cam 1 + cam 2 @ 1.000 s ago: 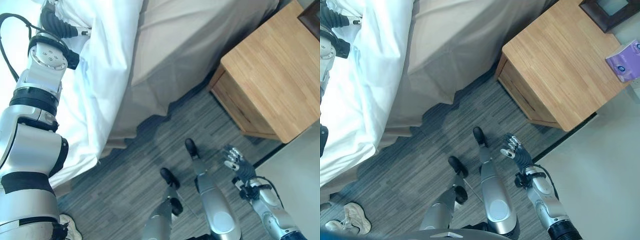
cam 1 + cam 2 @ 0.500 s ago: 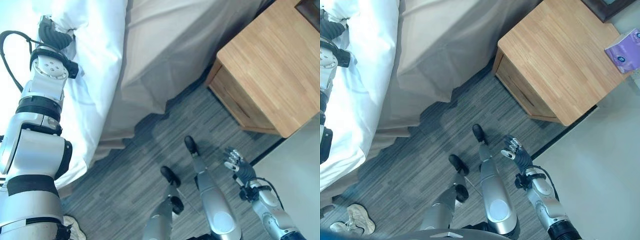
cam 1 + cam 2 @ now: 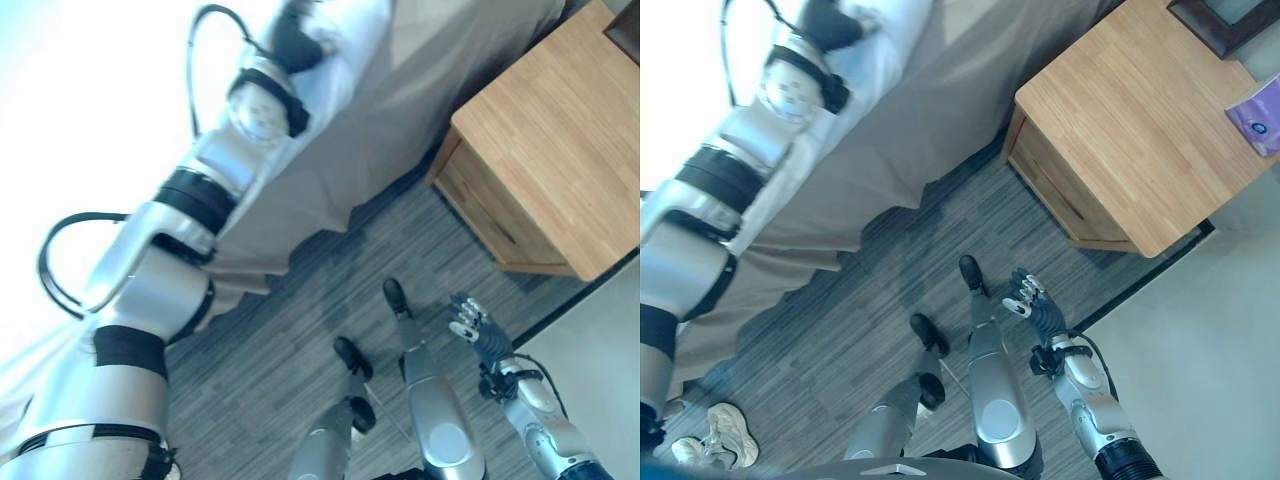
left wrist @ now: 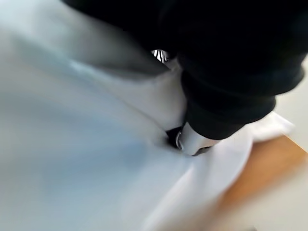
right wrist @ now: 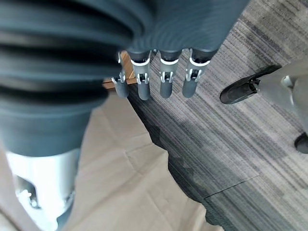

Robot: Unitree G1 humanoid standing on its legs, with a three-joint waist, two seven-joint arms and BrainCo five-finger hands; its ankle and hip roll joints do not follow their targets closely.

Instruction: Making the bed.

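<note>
The white duvet (image 3: 345, 45) lies over the bed, above a beige bed skirt (image 3: 400, 130). My left arm stretches far up across it, and my left hand (image 3: 292, 32) is pulling the duvet's edge. In the left wrist view the cloth (image 4: 72, 144) bunches in folds round the thumb (image 4: 192, 142), which is tucked into it under the dark cover. My right hand (image 3: 478, 330) hangs low at the right above the carpet, its fingers (image 5: 163, 82) straight and holding nothing.
A wooden nightstand (image 3: 560, 150) stands right of the bed, with a purple tissue pack (image 3: 1260, 115) and a dark frame (image 3: 1230, 15) on top. White shoes (image 3: 710, 450) lie on the grey carpet (image 3: 300, 330) at lower left.
My left arm has swung to the right along the bed's edge with the duvet in its hand. The view has shifted a little. The right hand has stayed put.
</note>
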